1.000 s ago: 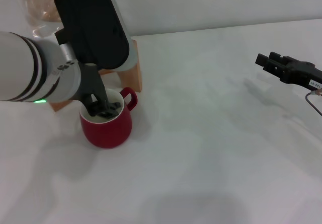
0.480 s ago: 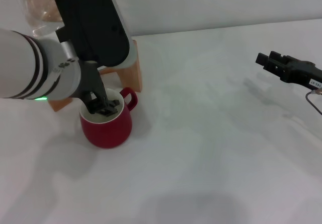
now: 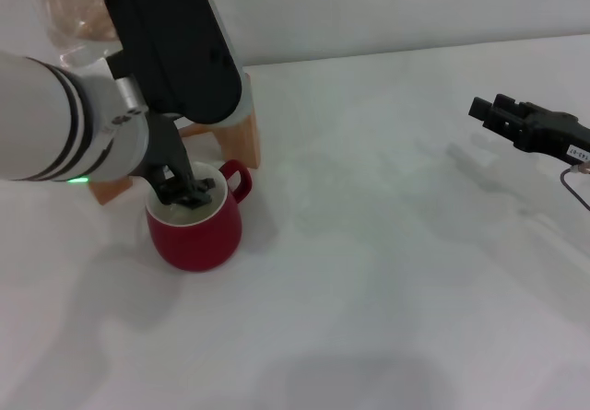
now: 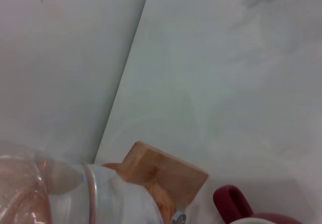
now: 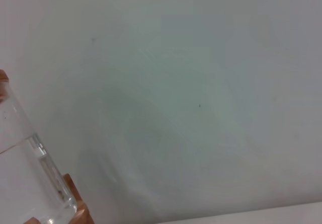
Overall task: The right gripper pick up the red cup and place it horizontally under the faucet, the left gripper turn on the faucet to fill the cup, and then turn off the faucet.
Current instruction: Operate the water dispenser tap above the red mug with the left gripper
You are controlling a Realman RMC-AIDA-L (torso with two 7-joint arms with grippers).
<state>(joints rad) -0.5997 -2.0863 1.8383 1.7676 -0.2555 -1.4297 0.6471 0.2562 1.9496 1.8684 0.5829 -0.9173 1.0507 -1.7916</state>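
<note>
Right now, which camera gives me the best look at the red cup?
The head view: the whole red cup shows upright by the wooden stand, with the left gripper over its mouth. The left wrist view catches only its handle and rim; the right wrist view misses it.

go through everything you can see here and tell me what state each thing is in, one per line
red cup: upright on the table, by the wooden stand, handle toward the stand.
left gripper: above the cup's mouth, fingertips near its rim, holding nothing.
right gripper: hanging above the table far to the right, holding nothing.
water jar: on the wooden stand, water inside.
wooden stand: standing on the table behind the cup.
faucet: hidden behind the left arm, cannot tell.
</note>
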